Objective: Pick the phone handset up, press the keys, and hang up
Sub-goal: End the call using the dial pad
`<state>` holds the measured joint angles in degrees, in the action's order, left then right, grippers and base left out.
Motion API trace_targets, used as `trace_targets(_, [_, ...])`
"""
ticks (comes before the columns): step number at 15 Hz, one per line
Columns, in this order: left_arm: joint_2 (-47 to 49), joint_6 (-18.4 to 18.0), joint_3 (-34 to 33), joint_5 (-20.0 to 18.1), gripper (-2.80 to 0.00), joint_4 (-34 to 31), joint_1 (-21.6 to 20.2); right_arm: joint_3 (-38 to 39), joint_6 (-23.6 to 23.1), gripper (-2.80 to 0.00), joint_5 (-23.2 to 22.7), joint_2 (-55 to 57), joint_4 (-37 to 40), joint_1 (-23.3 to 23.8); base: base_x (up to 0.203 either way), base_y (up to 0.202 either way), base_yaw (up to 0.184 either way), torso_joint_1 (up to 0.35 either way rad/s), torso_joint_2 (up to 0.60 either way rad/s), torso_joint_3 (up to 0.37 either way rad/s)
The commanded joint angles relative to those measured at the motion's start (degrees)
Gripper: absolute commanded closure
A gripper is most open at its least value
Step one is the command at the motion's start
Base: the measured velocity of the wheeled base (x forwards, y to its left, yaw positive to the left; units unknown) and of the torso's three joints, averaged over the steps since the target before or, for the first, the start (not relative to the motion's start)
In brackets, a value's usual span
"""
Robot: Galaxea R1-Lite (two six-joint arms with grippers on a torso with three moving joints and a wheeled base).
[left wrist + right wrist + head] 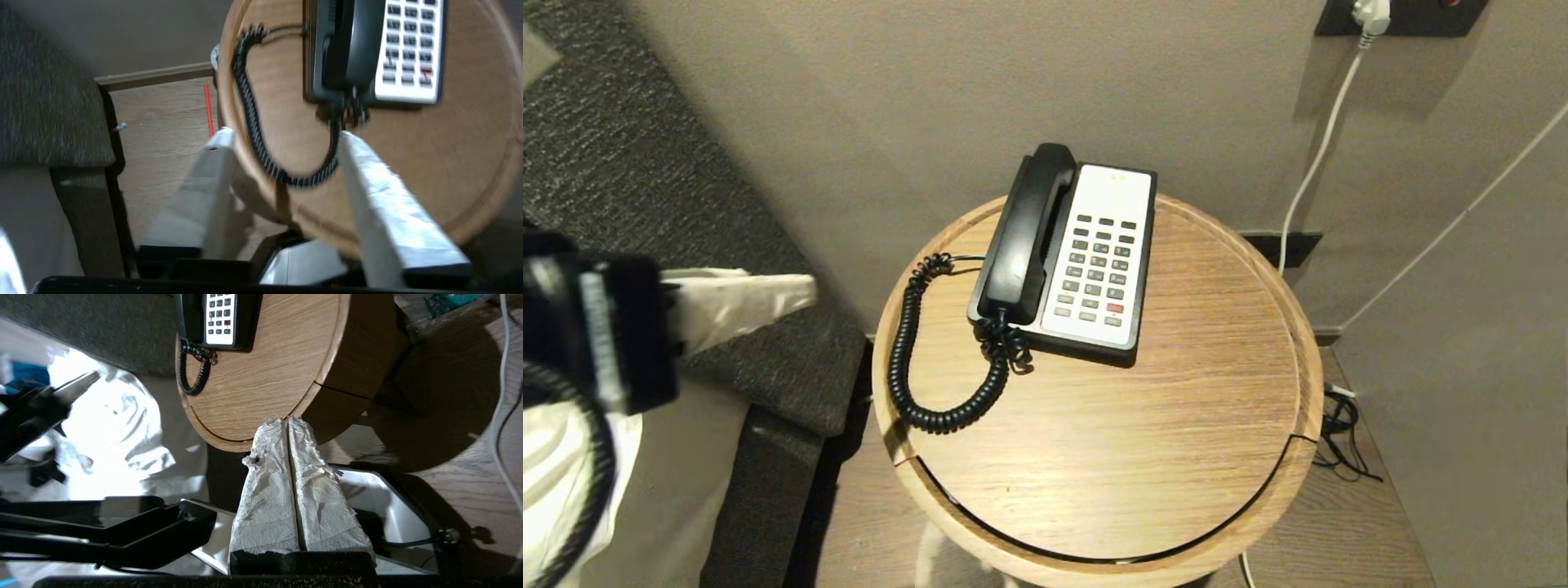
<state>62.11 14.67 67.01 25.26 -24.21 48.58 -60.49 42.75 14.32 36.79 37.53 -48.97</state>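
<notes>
A round wooden tabletop (1143, 457) with a raised rim stands against a beige wall (890, 98). A white cable (1311, 163) hangs from a plug (1370, 15) in a dark wall socket. Black wires (1343, 433) lie tangled on the wooden floor (1347, 531). A dark grey upholstered bed (645, 171) sits beside the tabletop.

Right gripper (288, 422) at round wooden table (261, 375) edge – white-wrapped fingers (265, 490) pressed together, nothing between. Phone base (245, 322) on far part of table, keys (220, 314) on white faceplate. Black coiled cord (192, 371) loops on wood. Black arm (32, 412) over white cloth (122, 428) beside.
</notes>
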Motion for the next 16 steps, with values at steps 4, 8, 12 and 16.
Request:
trace_targets(4, [-25.69, 0.23, -11.13, -5.72, 0.0, 1.53, -5.61, -6.82, -2.08, 0.0, 0.23, 16.81, -0.22, 0.01, 0.0, 0.0, 0.0, 0.0, 0.0, 0.0])
trace_targets(8, [-35.29, 1.99, -15.08, -10.24, 0.0, 1.73, -12.76, -17.52, -6.85, 0.0, 0.59, 35.48, -0.55, 0.08, 0.0, 0.0, 0.0, 0.0, 0.0, 0.0])
trace_targets(12, [-42.17, 7.14, -18.8, -14.69, 0.0, 0.61, -16.85, -30.88, -11.77, 0.0, 2.0, 52.84, -0.62, 0.08, 0.0, 0.0, 0.0, 0.0, 0.0, 0.0])
trace_targets(16, [-43.3, 7.3, -18.47, -14.97, 0.0, -0.14, -17.2, -37.48, -14.56, 0.0, 3.77, 60.58, -1.05, 0.04, 0.0, 0.0, 0.0, 0.0, 0.0, 0.0])
